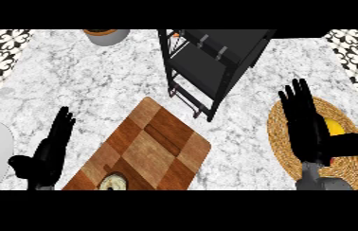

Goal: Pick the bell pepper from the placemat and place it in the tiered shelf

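A yellow bell pepper [334, 128] lies on the round woven placemat [288, 145] at the right, mostly hidden behind my right hand [304, 126]. That hand hovers over the mat with straight fingers pointing up the view, open and holding nothing. The black tiered shelf [210, 59] stands at the top centre, up and left of the mat. My left hand [50, 147] rests open at the lower left, fingers up.
A wooden cutting board [150, 147] lies at the bottom centre with a small round item [111, 182] on its near end. A grey bowl [106, 36] sits at the top edge. A white object [4, 147] shows at the left edge.
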`<state>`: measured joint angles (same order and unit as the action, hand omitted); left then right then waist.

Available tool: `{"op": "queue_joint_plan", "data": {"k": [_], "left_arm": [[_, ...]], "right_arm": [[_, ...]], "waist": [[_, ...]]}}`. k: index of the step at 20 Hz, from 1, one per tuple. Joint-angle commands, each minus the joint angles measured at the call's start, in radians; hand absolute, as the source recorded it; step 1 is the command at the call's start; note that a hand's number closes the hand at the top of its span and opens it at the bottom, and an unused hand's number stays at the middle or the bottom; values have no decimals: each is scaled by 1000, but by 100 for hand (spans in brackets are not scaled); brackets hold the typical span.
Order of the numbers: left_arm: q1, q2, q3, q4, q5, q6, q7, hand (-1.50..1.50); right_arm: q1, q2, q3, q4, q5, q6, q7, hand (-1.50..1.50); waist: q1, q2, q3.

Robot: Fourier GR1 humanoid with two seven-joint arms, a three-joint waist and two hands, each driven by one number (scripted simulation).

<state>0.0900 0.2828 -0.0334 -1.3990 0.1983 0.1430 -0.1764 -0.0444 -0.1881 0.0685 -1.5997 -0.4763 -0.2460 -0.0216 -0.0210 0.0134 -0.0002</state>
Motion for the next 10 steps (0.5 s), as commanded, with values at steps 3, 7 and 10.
{"op": "queue_joint_plan", "data": {"k": [3,7,10], "left_arm": [[-25,4,-5,67,7,-6,100,0],[16,-6,-12,85,37,-20,164,0],[-52,-15,-36,81,64,-42,275,0]], "right_arm": [[-45,-300,-126,-51,38,257,-111,150],[-8,-596,-197,6,343,245,-179,150],[28,-630,-273,238,230,441,-348,150]], "waist": [[-11,-10,2],[-49,13,-16],[-2,8,9]]}}
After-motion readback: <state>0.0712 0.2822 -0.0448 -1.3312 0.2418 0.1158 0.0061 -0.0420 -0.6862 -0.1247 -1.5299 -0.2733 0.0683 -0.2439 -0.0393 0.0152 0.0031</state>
